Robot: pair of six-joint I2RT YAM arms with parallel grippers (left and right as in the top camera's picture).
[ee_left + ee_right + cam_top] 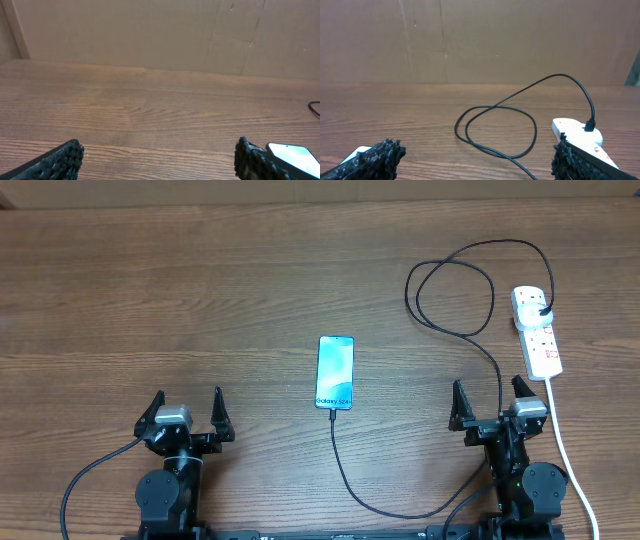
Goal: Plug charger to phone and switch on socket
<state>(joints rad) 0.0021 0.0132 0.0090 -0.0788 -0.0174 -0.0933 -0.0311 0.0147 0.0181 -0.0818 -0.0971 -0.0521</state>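
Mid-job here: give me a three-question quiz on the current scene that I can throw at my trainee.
1. Which hand is nearer the socket?
2. True or false: the left hand is open, empty and apart from the phone.
3. The charger has a white plug. Where is the plug? A) In the socket, at its far end. B) In the left hand. C) Loose on the wood beside the phone.

Key: 1 the right hand; 2 true; 3 A.
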